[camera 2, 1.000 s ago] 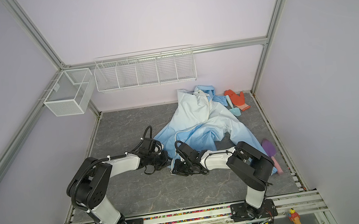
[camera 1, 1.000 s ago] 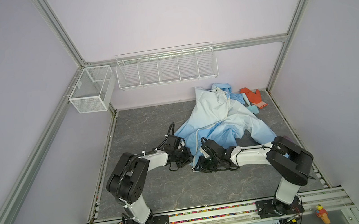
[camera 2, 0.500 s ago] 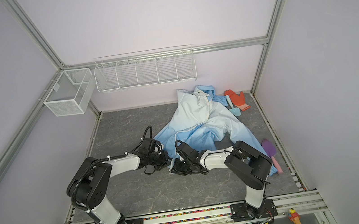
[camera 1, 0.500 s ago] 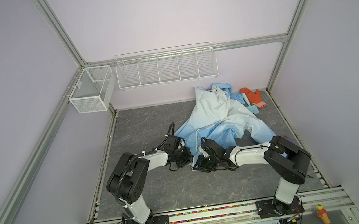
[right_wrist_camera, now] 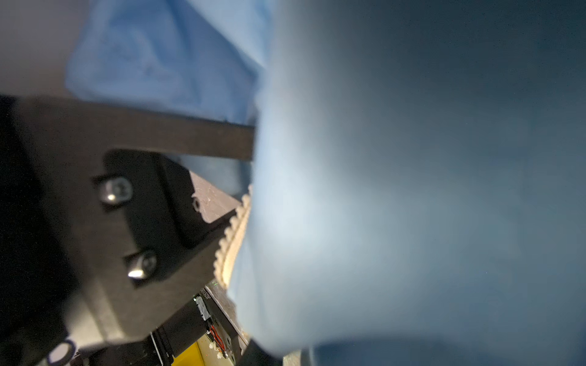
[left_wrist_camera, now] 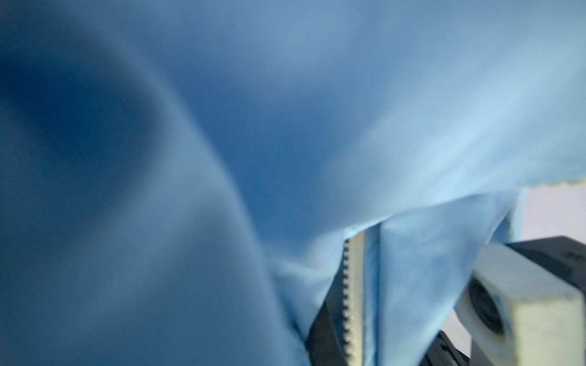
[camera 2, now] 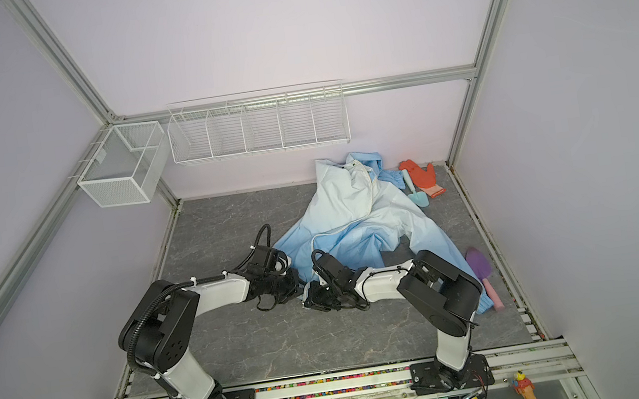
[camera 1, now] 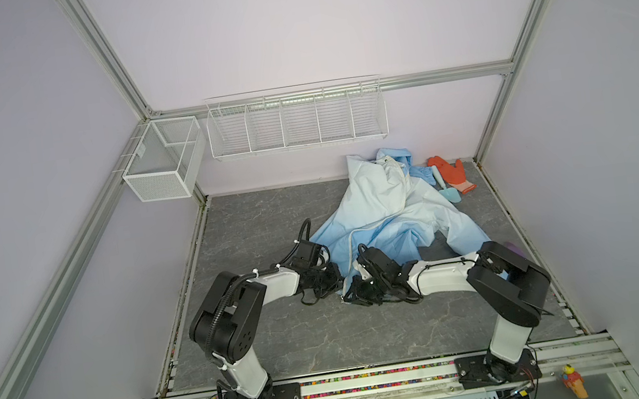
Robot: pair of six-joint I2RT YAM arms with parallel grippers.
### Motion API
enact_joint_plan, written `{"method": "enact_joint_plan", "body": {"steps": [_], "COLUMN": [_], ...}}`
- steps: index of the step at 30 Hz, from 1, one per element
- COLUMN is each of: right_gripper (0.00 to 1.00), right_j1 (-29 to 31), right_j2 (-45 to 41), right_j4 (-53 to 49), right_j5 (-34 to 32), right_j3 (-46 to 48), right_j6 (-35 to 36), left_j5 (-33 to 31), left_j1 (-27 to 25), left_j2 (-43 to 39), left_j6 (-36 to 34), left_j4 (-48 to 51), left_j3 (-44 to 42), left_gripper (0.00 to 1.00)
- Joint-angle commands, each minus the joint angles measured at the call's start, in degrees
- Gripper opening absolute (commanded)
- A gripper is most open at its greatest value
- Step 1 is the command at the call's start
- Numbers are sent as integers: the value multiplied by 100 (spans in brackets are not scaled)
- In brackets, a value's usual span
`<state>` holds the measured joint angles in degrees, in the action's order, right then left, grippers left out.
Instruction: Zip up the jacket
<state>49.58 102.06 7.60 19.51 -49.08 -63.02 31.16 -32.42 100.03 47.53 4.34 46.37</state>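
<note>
white wire forms both containers: a mesh basket [camera 1: 162,162] [camera 2: 121,168] hangs off the left frame rail by the far left corner, with a divider across its far part, and a long rack [camera 1: 296,122] [camera 2: 258,127] hangs on the far wall, split into five compartments; the lilac wall shows through the wire of both. the jacket [camera 1: 386,208] [camera 2: 353,213] lies crumpled on the grey marbled tabletop [camera 1: 262,225] [camera 2: 221,230], running from the far wall right of centre down to the middle, whitish at its far end and bluer nearer. an orange glove [camera 1: 450,170] [camera 2: 419,177] and a teal scoop [camera 1: 447,191] [camera 2: 418,196] lie just right of its far end, and in a top view a purple scoop [camera 2: 480,267] lies near the right edge. the left arm [camera 1: 275,288] [camera 2: 221,295] and right arm [camera 1: 441,276] [camera 2: 379,283] both sit low, elbows bent up and out, forearms nearly level and reaching inward to meet at the jacket's near hem. the left gripper [camera 1: 334,280] [camera 2: 295,285] is clamped on the jacket's edge by the zipper [left_wrist_camera: 352,285] [right_wrist_camera: 233,240], whose toothed tape runs down between blue folds to a dark finger [left_wrist_camera: 320,331]. the right gripper [camera 1: 353,292] [camera 2: 313,295] sits just right of it at the same hem; its wrist view shows one black finger beside the zipper teeth with cloth hiding the rest, so i cannot tell whether it is open or gripping.
</note>
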Motion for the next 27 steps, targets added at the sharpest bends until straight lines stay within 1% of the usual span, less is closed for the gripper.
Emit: {"method": "enact_joint_plan", "body": {"steps": [1,5,9,12,13,16,18,21,24,27], "right_gripper": [16,17,20,20,20,14,7,7,7,7], "right_j1": [-45,-77,-99,-124,-124,-133,-142,-184,-276,-337], "right_j2": [33,50,85,138,154,209,218,65,-333,-870], "right_j4": [220,183,198,258,275,351,418,390,-22,-993], "right_j5": [89,102,139,180,193,251,279,273,101,-370], "right_j3": [-93,-93,-93,-93,-218,-286,-295,-248,-203,-331], "right_j6": [-127,-122,-114,-122,-120,-114,-120,-75,178,681], "left_j5": [-4,-5,-5,-9,-5,-7,-18,-26,-69,-123], "left_j1": [-52,-53,-53,-55,-54,-54,-46,-36,45,240], "left_j2": [62,60,78,78,80,83,74,-5,-207,-487], "left_j6": [-75,-70,-60,-65,-71,-90,-96,-102,-138,-225], "left_j4": [313,308,313,321,322,354,387,441,583,858], "left_j3": [-124,-104,-84,-75,-67,-50,-32,-2,95,287], "left_gripper": [0,0,0,0,0,0,0,0,0,0]}}
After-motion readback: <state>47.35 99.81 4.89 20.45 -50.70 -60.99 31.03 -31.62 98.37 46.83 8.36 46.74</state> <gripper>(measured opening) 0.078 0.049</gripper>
